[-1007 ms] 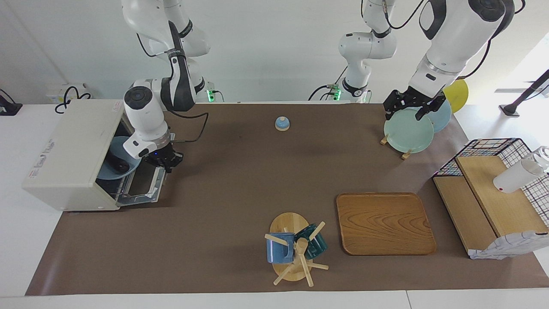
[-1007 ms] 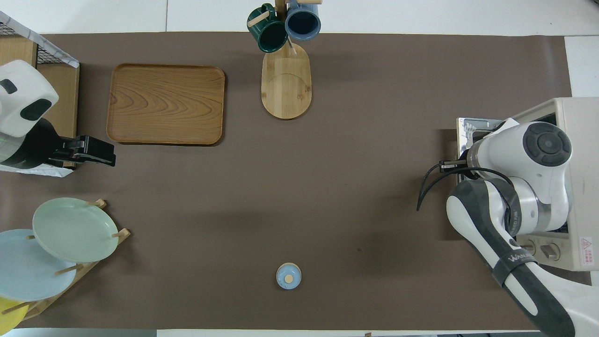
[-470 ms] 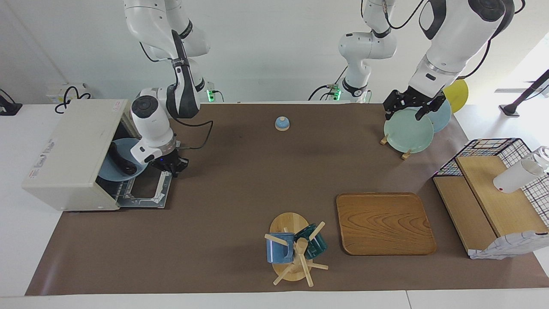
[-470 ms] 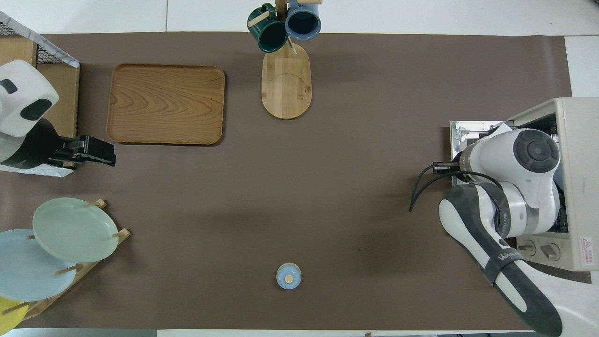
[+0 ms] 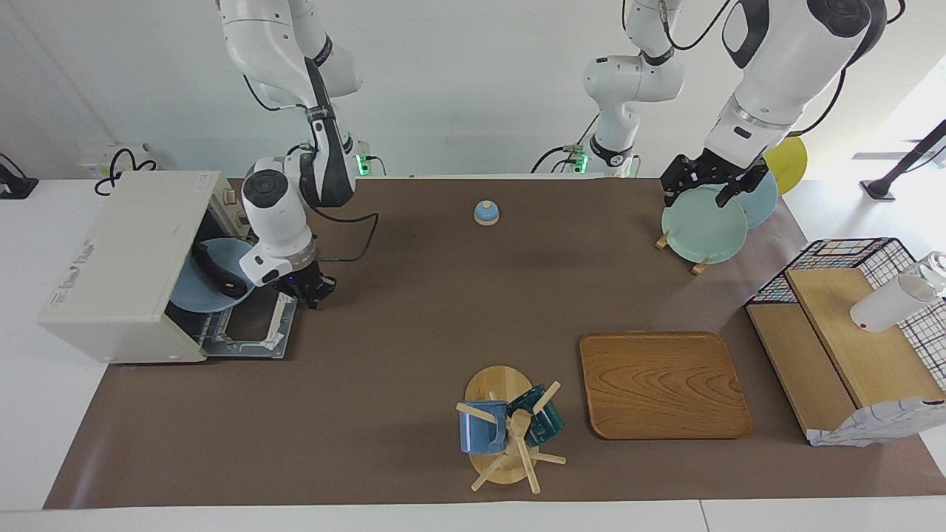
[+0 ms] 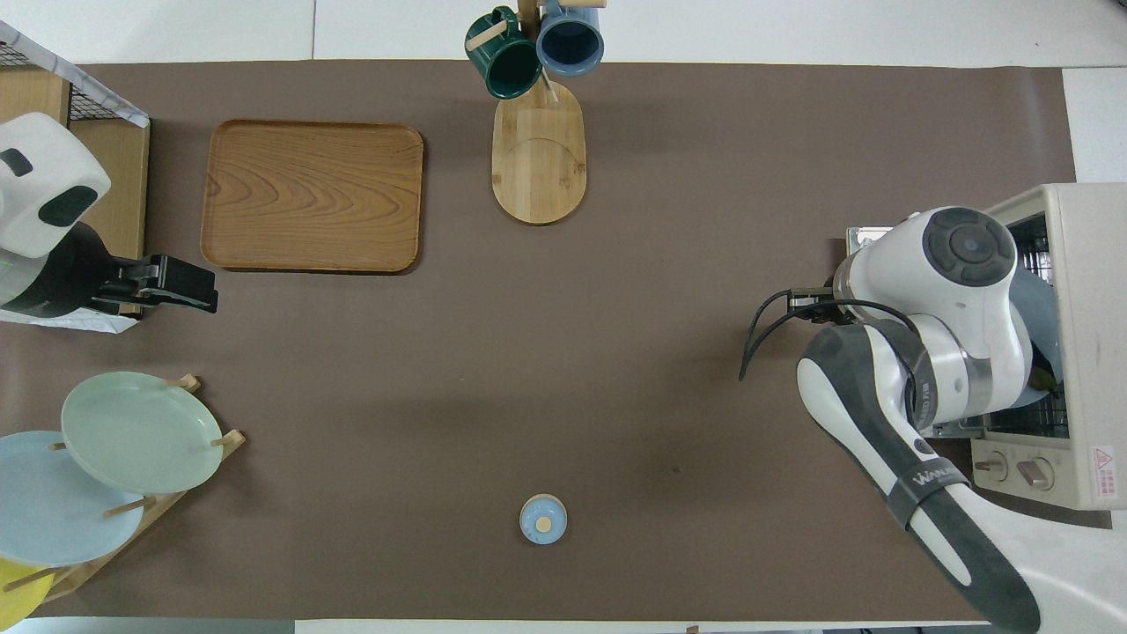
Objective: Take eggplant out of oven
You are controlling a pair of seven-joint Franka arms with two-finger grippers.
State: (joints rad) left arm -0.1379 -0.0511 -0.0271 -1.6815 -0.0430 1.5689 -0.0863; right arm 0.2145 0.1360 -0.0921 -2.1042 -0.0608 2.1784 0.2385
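Observation:
The cream-white oven (image 5: 126,251) stands at the right arm's end of the table, its door (image 5: 251,329) lying flat open. Inside, the dark eggplant (image 5: 218,273) lies on a blue plate (image 5: 194,292) on the rack. My right gripper (image 5: 305,287) is low at the door's handle edge, near the middle. In the overhead view the oven (image 6: 1092,308) and a bit of the eggplant (image 6: 1046,377) show, but the arm hides that gripper. My left gripper (image 5: 701,193) waits open and empty, raised over the plate rack.
A small blue bell (image 5: 486,213) sits near the robots. A rack of plates (image 5: 702,225), a wooden tray (image 5: 661,384), a mug tree (image 5: 510,428) and a wire shelf with a white bottle (image 5: 890,303) stand toward the left arm's end.
The oven door has swung down to flat. My right gripper moved with its edge away from the oven. The plate with the eggplant shows more. The left arm has not moved.

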